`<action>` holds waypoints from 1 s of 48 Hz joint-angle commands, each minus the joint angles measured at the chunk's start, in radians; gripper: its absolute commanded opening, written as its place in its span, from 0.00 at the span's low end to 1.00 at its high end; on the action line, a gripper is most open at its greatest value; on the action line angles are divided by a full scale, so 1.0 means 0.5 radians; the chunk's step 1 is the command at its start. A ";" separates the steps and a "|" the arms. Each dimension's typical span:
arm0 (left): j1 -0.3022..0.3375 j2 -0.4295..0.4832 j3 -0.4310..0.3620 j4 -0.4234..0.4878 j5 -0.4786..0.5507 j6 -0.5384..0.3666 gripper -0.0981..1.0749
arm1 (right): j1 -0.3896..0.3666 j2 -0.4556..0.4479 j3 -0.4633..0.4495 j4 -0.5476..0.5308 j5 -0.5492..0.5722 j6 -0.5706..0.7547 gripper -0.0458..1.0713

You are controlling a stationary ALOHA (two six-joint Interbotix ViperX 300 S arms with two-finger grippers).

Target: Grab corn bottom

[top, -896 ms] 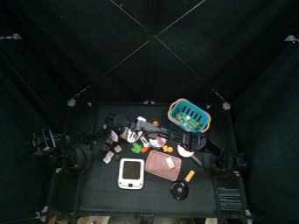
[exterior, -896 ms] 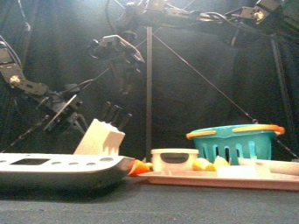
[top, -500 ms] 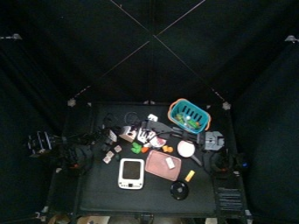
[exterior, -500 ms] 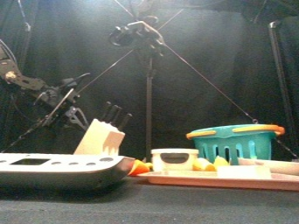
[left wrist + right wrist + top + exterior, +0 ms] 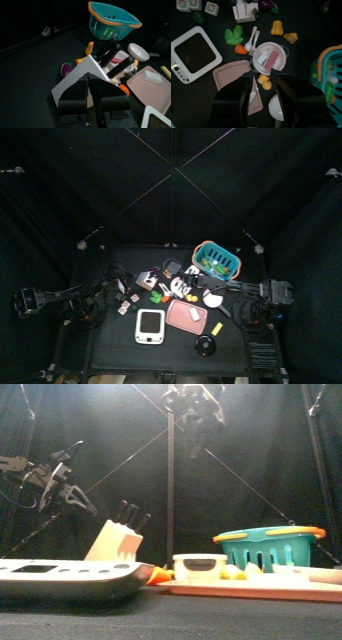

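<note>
While both arms hung high off the surface, nothing was grabbed. My right tool (image 5: 266, 75) was spread wide, empty, what I took for the corn bottom (image 5: 264, 83) directly beneath it. My left tool (image 5: 89, 86) was closed, holding nothing.

**Both arms up, nothing in either gripper**

Left arm comes in from the left side, stretched low across the table edge. Its gripper (image 5: 93, 97) has the jaws shut, nothing between them. In the front view it hangs on the left (image 5: 60, 479), tilted down.

Right arm sits high over the middle, wrist bent so the right gripper (image 5: 264, 82) looks straight down. Jaws are spread wide and empty. From the front it dangles near the top (image 5: 198, 419).
</note>
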 commanded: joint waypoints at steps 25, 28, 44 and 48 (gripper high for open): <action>-0.393 -0.055 0.015 0.433 -0.003 0.003 0.46 | 0.031 -0.736 1.454 -0.046 -1.562 0.252 0.71; -0.417 -0.055 0.015 0.436 0.000 0.003 0.46 | 0.031 -0.736 1.565 -0.067 -1.641 0.252 0.71; -0.540 -0.055 0.071 0.436 0.000 0.000 0.51 | -0.012 -0.580 1.856 -0.169 -1.786 0.252 0.70; -0.565 -0.055 0.067 0.442 -0.003 0.003 0.55 | -0.043 -0.522 1.871 -0.202 -1.798 0.252 0.70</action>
